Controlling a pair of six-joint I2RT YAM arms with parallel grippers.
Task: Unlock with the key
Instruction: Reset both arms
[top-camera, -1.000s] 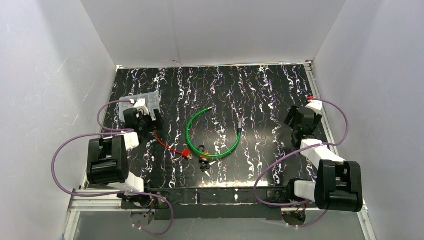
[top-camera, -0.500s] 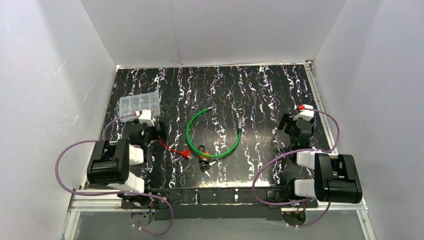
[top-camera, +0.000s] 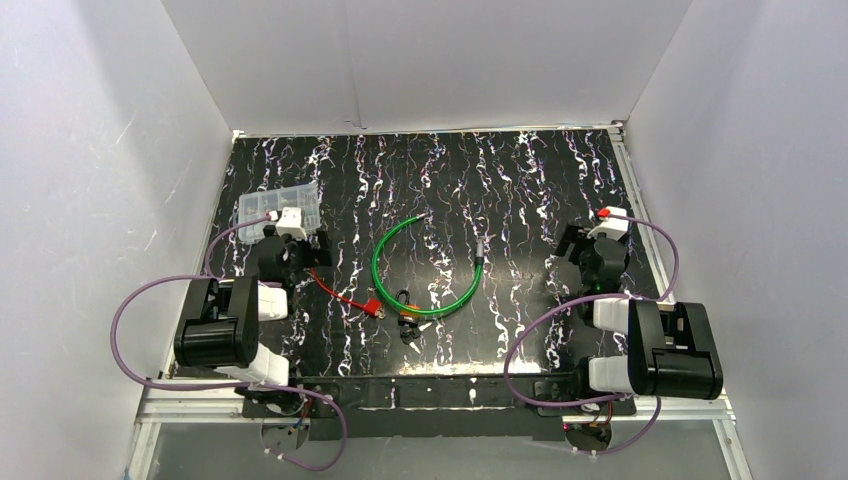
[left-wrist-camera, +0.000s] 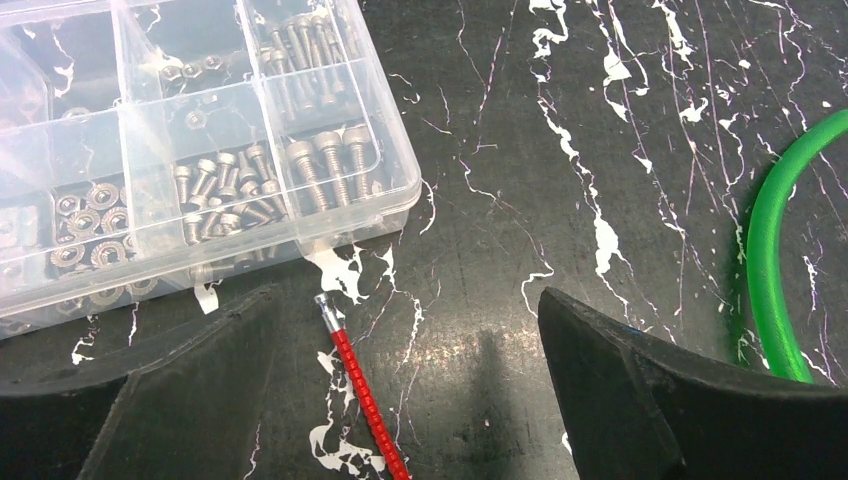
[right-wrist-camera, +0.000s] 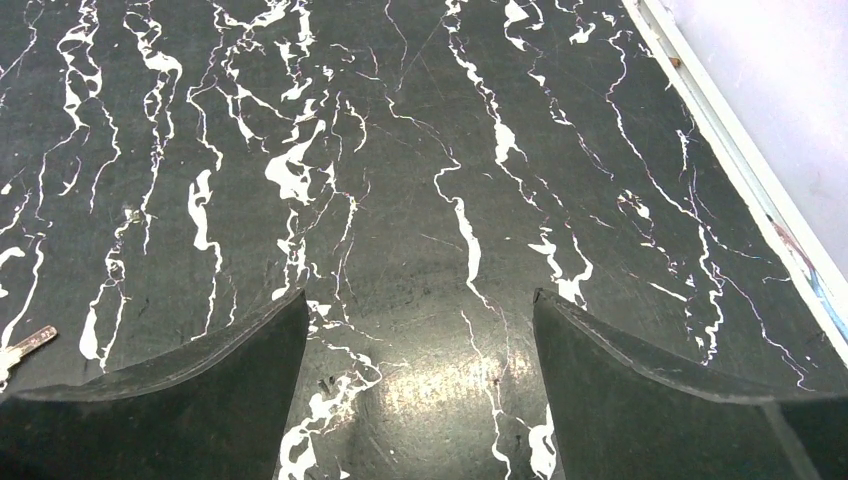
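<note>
- Both grippers are released and hold nothing. The left gripper (left-wrist-camera: 405, 300) hangs with its jaws wide over the tip of a red cable (left-wrist-camera: 365, 400), just beside a clear screw box (left-wrist-camera: 190, 150). The right gripper (right-wrist-camera: 420, 300) hangs spread over bare surface (right-wrist-camera: 420, 150) at the right side.
- The task's things lie between the 2 arms, toward the near edge. The lock (top-camera: 408, 318) sits at the near bend of a green cable (top-camera: 385, 250) loop, with the key (top-camera: 424, 327) touching it or just beside it. It is too small to tell whether the key already sits in the keyhole.
- The step in hand looks like the reach for the key. The right arm seems the likelier one to take it.
- Come in low and set the jaws across the key's head, not its blade. A flat key on a smooth surface is likely to skid if nudged.
- Bring the left gripper over to steady the lock body, keeping clear of the red cable and the box.
</note>
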